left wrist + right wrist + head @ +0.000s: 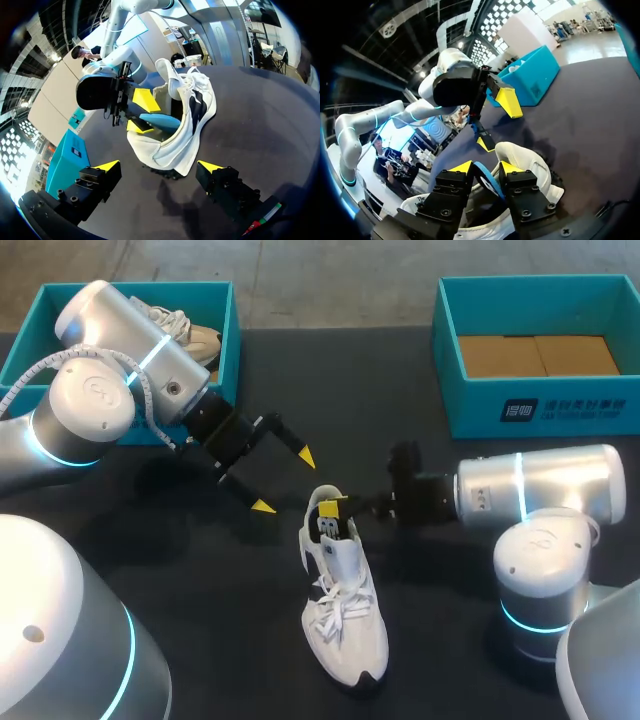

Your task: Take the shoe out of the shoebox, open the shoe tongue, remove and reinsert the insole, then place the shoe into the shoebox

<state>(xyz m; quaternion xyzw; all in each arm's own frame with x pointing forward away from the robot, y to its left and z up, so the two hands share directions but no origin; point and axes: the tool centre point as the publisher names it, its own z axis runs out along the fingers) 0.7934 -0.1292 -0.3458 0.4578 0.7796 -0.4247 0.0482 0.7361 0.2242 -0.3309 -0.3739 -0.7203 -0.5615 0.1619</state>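
Right hand (486, 167) pinches blue insole (490, 182); left shoebox (200, 287) holds another shoe (195, 338).

Print, item one: front wall of the teal shoebox (540, 412), upper right of the head view. It carries a black square emblem, then two short lines of dark characters, too small to make out. Item two: tongue label (329, 527) of the white shoe (345, 625), centre of the frame. It has pale marks on a dark patch, unreadable. Neither item yields legible text or numbers.
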